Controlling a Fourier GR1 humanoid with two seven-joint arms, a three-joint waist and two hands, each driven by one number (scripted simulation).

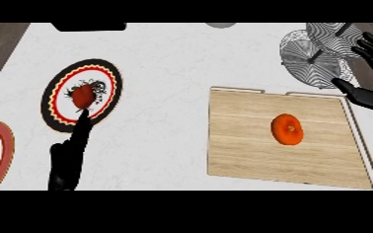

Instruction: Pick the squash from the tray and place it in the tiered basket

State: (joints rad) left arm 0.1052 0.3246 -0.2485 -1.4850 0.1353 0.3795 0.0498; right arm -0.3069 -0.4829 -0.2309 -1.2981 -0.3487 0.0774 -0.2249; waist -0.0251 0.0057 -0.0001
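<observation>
An orange squash [287, 128] lies near the middle of a wooden tray [247, 148] at the right. Behind the tray stands the wire tiered basket [317, 54], near the far right corner. My right hand [358, 93] shows at the right edge, open, between the tray's far right corner and the basket, with fingers [364, 47] raised beside the basket. It is apart from the squash. At the lower left my left hand [67, 160] is curled but for one straight finger pointing up to the rim of a patterned plate [62, 116].
A red fruit-like object [82, 95] sits on the patterned plate at the left. Part of another red-rimmed plate [4, 150] shows at the left edge. A dark object [89, 26] and a grey round thing [220, 24] sit at the counter's far edge.
</observation>
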